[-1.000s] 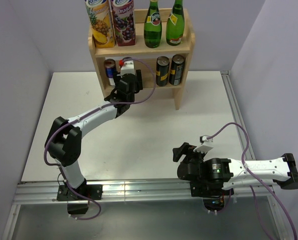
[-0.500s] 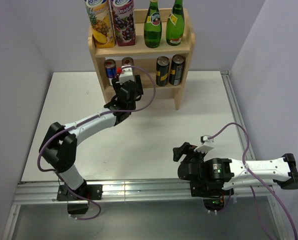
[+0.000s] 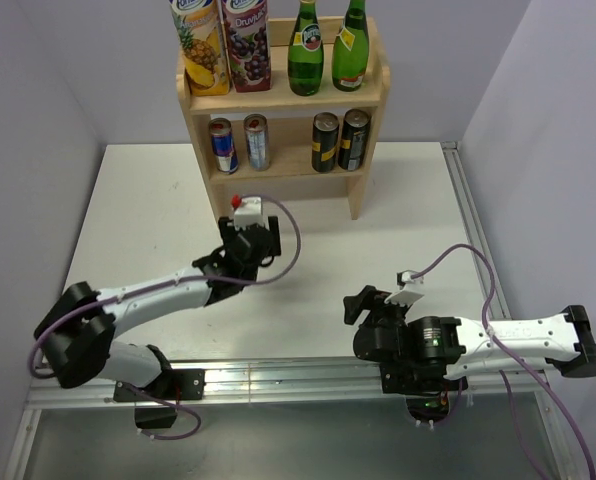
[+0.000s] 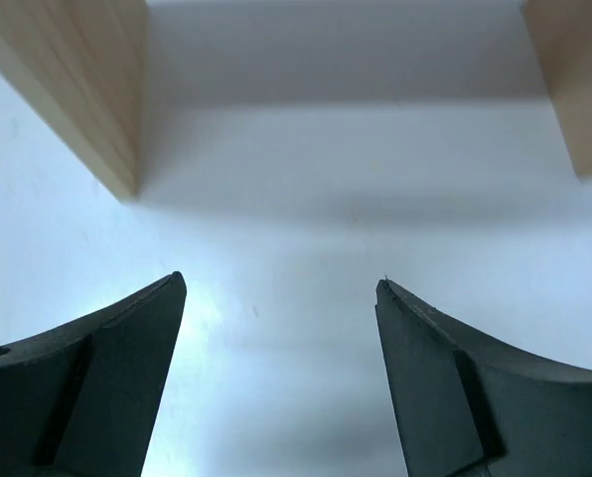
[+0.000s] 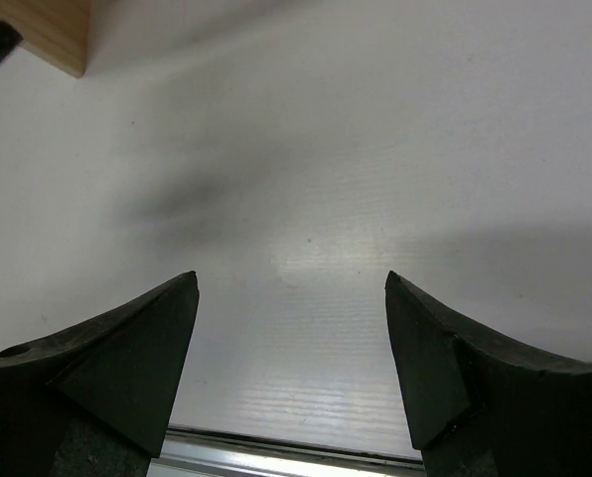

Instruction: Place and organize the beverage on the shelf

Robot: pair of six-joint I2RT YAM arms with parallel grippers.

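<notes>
Out on the white table (image 3: 148,210), in front of the shelf (image 3: 362,190) and just short of its left foot: left gripper (image 3: 248,222), pointed at the open space under the lower tier. Fingers spread wide, nothing but bare tabletop between them; in the wrist view, one wooden side panel at each upper corner.

At the back of the table, the shelf itself, fully stocked, everything upright. On the top board, left to right: pineapple juice carton (image 3: 200,48) pressed against grape juice carton (image 3: 246,42), then green glass bottle (image 3: 305,52) just beside a second green glass bottle (image 3: 351,46). On the lower tier: blue-and-silver can (image 3: 221,146) next to silver can (image 3: 257,142), a gap, then dark can (image 3: 324,142) touching or nearly touching a second dark can (image 3: 354,138).

Well in front of the shelf's right foot, near the table's front edge: right gripper (image 3: 364,304). Fingers likewise held wide apart, empty, hovering over plain white surface.
</notes>
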